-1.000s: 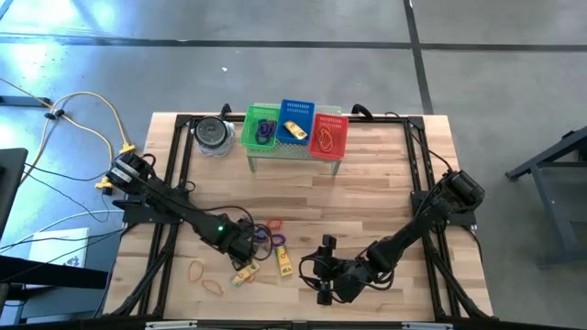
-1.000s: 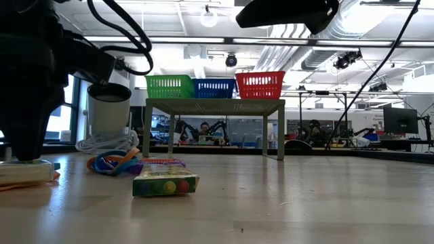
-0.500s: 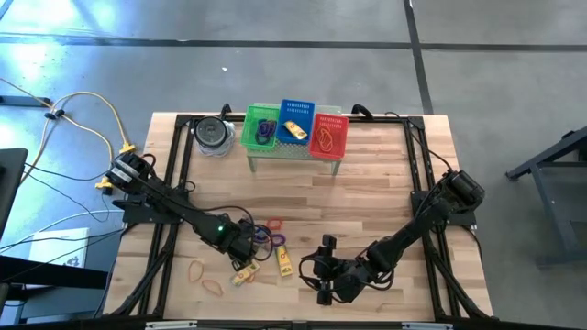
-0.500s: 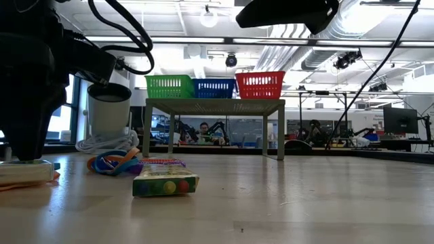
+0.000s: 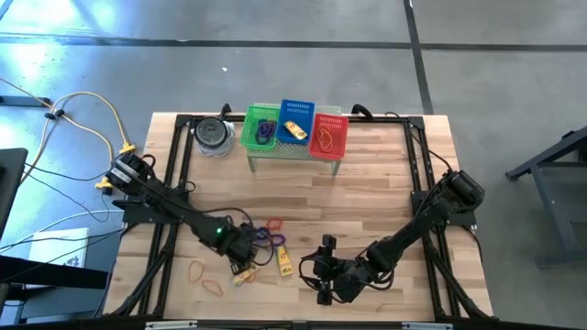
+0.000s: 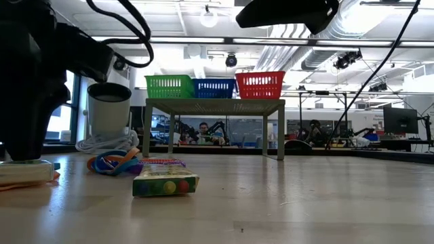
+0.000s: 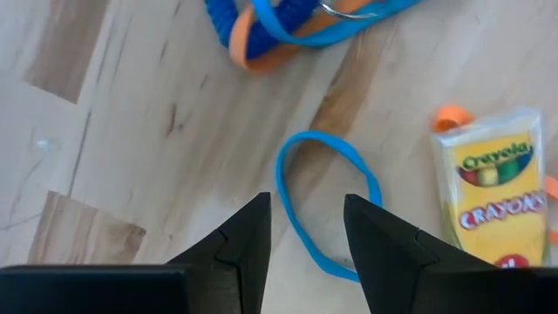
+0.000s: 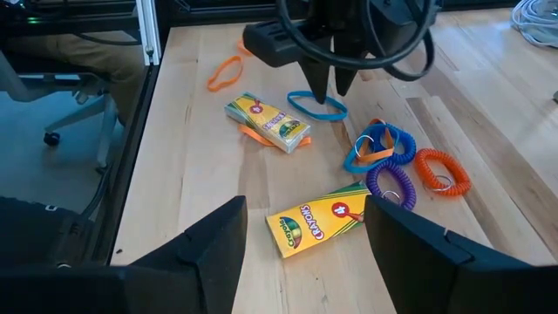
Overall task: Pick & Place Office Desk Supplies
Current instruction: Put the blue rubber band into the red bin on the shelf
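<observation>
The left hand [image 7: 305, 228] hangs released over a blue band [image 7: 324, 202] lying flat on the worktop [image 7: 131, 131]; one fingertip sits inside the loop, the other outside, so a clean pick likely means lowering straight down until the tips meet wood, then pinching the strand; just beside lies a crayon box [image 7: 497, 196], beyond it a tangle of coiled loops [image 7: 288, 26]; the right hand [image 8: 305, 235], fingers spread, waits near a second crayon box [image 8: 318, 222].
</observation>
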